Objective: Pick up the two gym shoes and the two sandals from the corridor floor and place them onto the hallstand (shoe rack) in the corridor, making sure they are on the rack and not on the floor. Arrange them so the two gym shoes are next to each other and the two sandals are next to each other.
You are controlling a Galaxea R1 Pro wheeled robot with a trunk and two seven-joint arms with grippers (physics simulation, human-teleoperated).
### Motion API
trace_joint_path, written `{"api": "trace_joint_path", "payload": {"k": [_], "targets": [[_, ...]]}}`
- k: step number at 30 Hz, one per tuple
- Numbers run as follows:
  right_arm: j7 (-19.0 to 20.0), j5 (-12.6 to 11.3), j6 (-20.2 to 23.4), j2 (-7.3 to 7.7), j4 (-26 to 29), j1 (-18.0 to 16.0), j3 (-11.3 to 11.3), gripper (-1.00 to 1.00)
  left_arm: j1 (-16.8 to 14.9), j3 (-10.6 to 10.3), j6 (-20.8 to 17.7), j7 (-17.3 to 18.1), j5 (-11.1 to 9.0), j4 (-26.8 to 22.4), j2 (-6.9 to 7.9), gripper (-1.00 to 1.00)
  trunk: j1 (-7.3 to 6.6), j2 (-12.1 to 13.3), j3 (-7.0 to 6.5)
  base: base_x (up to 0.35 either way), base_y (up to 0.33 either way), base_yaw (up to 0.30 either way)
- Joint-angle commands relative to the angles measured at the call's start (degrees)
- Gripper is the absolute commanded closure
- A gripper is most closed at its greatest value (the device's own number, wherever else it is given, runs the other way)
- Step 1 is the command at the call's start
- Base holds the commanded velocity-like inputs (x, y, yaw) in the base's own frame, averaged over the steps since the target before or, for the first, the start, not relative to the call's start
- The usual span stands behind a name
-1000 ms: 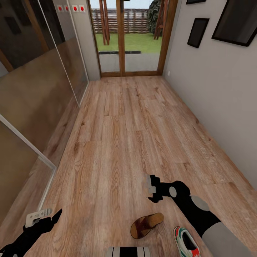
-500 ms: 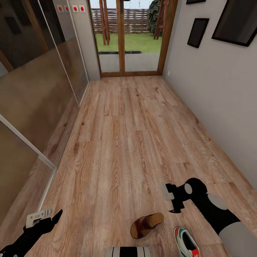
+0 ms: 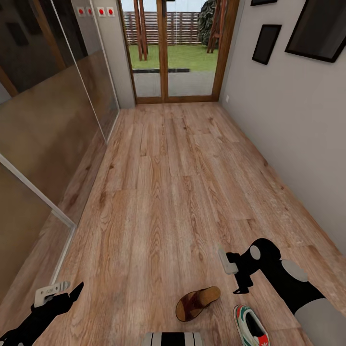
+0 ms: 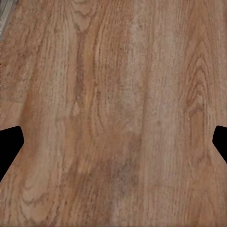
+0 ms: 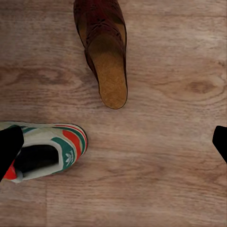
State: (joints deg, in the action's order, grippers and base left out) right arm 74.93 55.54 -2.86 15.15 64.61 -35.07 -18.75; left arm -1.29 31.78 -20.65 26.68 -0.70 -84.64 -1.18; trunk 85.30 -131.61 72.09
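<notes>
One dark reddish-brown sandal [image 3: 197,302] [image 5: 106,61] lies on the wood-plank corridor floor [image 3: 168,192] close in front of me. Just right of it lies a white gym shoe [image 3: 250,327] [image 5: 45,151] with green stripes and red-orange accents. My right gripper [image 3: 232,275] [image 5: 113,144] hangs open above the floor, just beyond the two, nothing between its fingers. My left gripper [image 3: 58,294] [image 4: 113,142] is open over bare planks at the near left. The hallstand, the other sandal and the other gym shoe are out of view.
Glass doors [image 3: 163,53] close the corridor's far end. A glossy sliding-panel wall [image 3: 48,105] runs along the left. A grey wall with dark picture frames [image 3: 266,43] runs along the right. My base [image 3: 173,339] shows at the near edge.
My right gripper has swung to the right and nearer to me, ending beyond the sandal and gym shoe. The left arm, the shoes and the camera have not moved.
</notes>
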Motion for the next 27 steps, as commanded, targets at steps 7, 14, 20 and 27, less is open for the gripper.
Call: {"api": "trace_joint_path", "payload": {"k": [7, 14, 20, 27], "targets": [[0.47, 0.00, 0.05, -0.03, 1.36, 0.00, 0.38, -1.00, 0.00, -0.09, 0.00, 0.03, 0.04, 0.00, -0.05, -1.00, 0.00, 0.00, 0.00, 0.000, 0.000, 0.000], [0.45, -0.07, 0.05, -0.07, 1.77, 0.00, 1.83, -1.00, 0.02, -0.13, 0.00, 0.04, 0.12, 0.00, -0.13, -1.00, 0.00, 0.00, 0.00, 0.000, 0.000, 0.000], [0.41, -0.08, 0.05, -0.16, 1.82, 0.00, 2.41, -1.00, 0.00, -0.08, 0.00, 0.04, 0.09, 0.00, -0.10, -1.00, 0.00, 0.00, 0.00, 0.000, 0.000, 0.000], [0.39, -0.08, 0.05, -0.27, 1.83, 0.00, 2.45, -1.00, -0.02, -0.13, 0.00, 0.04, 0.11, 0.00, -0.13, -1.00, 0.00, 0.00, 0.00, 0.000, 0.000, 0.000]]}}
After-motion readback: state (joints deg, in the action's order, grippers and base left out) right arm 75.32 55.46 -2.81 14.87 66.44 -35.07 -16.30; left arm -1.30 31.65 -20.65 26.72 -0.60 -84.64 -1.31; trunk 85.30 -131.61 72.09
